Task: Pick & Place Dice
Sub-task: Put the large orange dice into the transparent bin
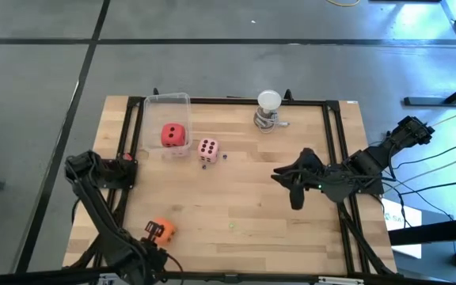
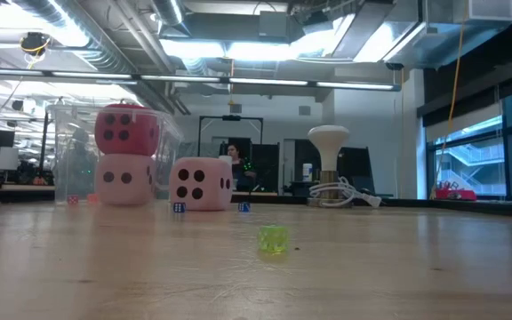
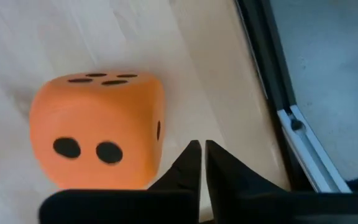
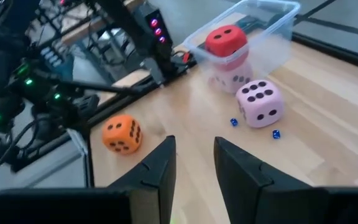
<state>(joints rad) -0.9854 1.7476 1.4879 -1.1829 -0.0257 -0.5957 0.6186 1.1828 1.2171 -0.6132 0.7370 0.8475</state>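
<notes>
Your left gripper sits pinched together, empty, just beside the orange die near the table's front-left edge. Your right gripper, fingers apart, hovers mid-table.

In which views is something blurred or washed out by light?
Low view: the near table is blurred, and ceiling lights glare above. Left wrist view: the orange die is sharp, while the left gripper, shut beside it, is soft. High view: evenly lit.

The lower pink die sits mostly hidden beneath the red die.
</notes>
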